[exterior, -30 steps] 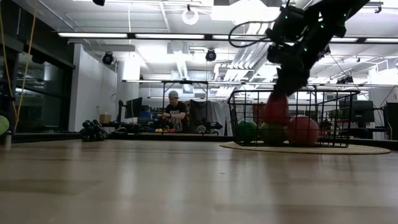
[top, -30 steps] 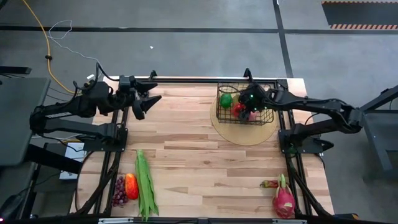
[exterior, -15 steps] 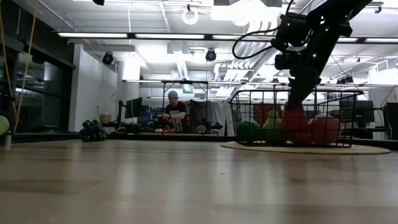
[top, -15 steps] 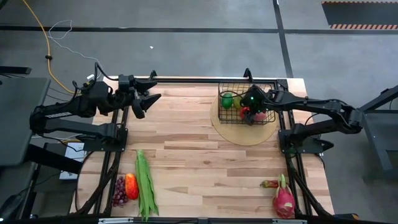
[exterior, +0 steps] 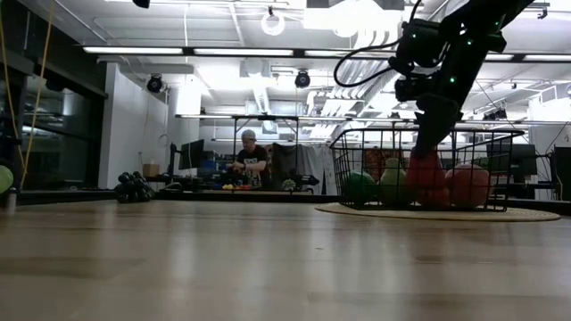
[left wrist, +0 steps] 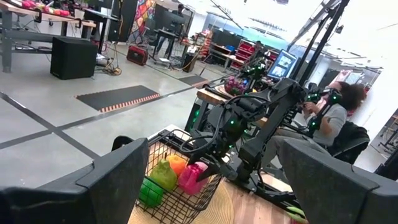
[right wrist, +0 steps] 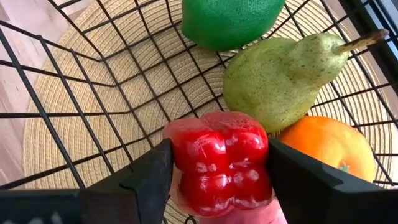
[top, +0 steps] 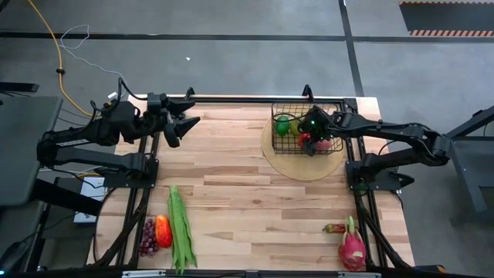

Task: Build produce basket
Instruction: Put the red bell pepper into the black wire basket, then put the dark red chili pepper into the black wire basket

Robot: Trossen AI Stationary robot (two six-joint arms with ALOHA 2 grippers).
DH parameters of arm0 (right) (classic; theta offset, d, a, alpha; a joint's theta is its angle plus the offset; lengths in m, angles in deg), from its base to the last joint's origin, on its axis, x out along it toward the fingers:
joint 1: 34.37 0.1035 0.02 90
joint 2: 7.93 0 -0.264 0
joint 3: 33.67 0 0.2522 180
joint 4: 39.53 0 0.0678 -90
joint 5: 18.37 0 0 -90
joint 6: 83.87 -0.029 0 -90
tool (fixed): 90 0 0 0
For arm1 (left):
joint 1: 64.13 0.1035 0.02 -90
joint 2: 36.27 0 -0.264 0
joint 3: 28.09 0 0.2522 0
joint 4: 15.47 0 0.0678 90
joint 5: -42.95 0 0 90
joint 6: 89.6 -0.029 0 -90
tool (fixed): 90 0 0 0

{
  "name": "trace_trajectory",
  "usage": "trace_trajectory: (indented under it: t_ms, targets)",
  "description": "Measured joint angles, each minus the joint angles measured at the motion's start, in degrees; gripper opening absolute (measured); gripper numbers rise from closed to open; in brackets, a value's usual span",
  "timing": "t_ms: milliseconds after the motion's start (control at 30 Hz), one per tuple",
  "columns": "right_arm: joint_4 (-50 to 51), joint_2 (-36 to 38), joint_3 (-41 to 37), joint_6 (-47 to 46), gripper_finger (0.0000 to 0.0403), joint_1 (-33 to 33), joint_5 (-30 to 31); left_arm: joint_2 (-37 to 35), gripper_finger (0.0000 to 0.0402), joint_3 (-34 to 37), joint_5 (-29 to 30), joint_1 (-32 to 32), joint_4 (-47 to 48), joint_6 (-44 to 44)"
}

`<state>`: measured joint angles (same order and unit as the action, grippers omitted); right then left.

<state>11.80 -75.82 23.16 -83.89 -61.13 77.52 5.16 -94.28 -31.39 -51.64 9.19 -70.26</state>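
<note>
Down inside the black wire basket [top: 305, 130] at roughly one o'clock on the table [top: 255, 193], right gripper [right wrist: 217, 171] with a red pepper [right wrist: 219, 160] between its two fingers [right wrist: 152, 174], both opening away from the pepper's sides, so letting it go. Sharing the basket: a green lime [right wrist: 229, 20], a pear [right wrist: 283, 78] just beside the red pepper, an orange pepper [right wrist: 326, 146] touching the pear, and something pinkish [top: 324, 144] (too small to name from above). Basket seated on a round woven mat [top: 302, 162], seen from table level with red and green shapes behind the mesh [exterior: 419, 169]. Over at ten o'clock, left gripper [top: 185, 123] raised off the wood, fingers spread wide, holding nothing, pointed toward the basket. Down at seven o'clock, near the table's edge: dark purple grapes [top: 147, 236], touching a red-orange pepper [top: 163, 230], with long green beans [top: 180, 229] just beside. At five o'clock, a pink dragon fruit [top: 352, 249]. Beyond the table, a person [exterior: 247, 159] at a bench in the room.
</note>
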Motion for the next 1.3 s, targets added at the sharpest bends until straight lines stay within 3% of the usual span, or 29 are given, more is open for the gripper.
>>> trace_trajectory:
  t_ms: [400, 733, 900, 1100, 1300]
  targets:
    - [0.73, 0.00, 0.00, 0.03, 0.0243, 0.00, -0.14, -0.02, 0.0351, 0.00, -0.03, 0.00, -0.02, 0.00]
    - [2.17, 0.07, 0.21, 0.28, 0.0337, 0.00, 3.15, -0.02, 0.0351, 0.00, -0.04, 0.00, -0.02, -0.10]
    - [10.74, 0.98, 5.26, 2.61, 0.0365, 0.00, 3.90, -0.02, 0.0351, 0.00, -0.04, 0.00, 0.00, -0.91]
    - [14.43, 7.45, 11.92, 1.81, 0.0369, 0.00, -3.06, -0.09, 0.0351, 0.00, -3.84, 0.02, 0.00, -1.88]
    - [6.46, 16.91, 13.33, -9.95, 0.0369, 0.20, -8.40, -0.66, 0.0351, 0.00, -9.73, 0.00, -0.34, -3.02]
